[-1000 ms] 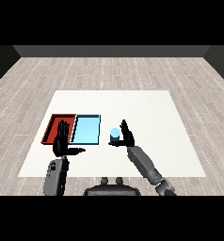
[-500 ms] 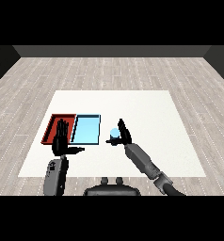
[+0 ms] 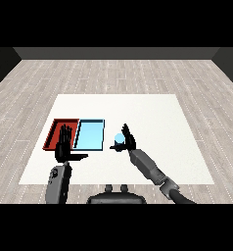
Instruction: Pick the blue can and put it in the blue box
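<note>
White counter (image 3: 152, 112) on a grey plank floor. Red tray (image 3: 53, 135) and blue tray (image 3: 89, 134) lie side by side. Left hand (image 3: 64, 147), fingers straight, holds nothing. Right hand (image 3: 128, 141) is open beside the blue can (image 3: 119, 139), just right of the blue tray. Step: grasp not yet made; the move after it likely calls for carrying it left over the tray.

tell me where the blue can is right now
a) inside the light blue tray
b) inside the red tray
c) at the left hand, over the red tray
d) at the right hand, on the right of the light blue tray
d: the blue can sits at the right hand, whose thumb and fingers flank it, to the right of the light blue tray and outside its rim.
</note>
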You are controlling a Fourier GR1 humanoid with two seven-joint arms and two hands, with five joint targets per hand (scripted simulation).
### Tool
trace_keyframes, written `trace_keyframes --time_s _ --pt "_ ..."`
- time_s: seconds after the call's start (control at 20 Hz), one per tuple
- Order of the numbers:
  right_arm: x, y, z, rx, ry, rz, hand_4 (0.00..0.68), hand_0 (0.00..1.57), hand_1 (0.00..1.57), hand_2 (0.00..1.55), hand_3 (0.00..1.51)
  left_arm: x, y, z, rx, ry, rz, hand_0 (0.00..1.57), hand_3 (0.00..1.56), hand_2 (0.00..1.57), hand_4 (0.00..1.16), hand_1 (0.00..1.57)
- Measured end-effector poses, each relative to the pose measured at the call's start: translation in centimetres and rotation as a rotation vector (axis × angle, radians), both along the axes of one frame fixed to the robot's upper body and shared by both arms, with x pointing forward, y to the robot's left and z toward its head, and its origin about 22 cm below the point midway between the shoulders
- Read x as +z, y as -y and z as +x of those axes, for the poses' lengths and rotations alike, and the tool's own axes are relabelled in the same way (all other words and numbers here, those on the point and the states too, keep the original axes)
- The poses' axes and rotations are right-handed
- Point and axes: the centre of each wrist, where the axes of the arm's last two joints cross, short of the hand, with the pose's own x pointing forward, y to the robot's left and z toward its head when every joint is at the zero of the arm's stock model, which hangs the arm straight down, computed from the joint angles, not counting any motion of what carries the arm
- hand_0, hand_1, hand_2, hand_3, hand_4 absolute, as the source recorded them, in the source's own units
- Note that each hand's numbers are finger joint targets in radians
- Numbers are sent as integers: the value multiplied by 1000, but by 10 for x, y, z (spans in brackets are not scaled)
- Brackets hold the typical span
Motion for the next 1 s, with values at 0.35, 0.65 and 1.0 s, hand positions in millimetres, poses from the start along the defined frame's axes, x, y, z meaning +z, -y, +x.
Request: trace_keyframes --time_s 0.35,0.65,1.0 --pt "0 -3 3 -55 -36 -112 676 1564 1564 1483 1441 -2 1 -5 7 -1 2 0 0 0 0 0" --pt "10 -12 6 -72 -43 -165 672 1552 1552 1481 1428 -2 -1 0 -10 4 1 0 0 0 0 0" --pt "24 -17 10 -66 43 -179 653 1489 1489 1453 1408 -13 8 -1 -37 -14 14 0 0 0 0 0"
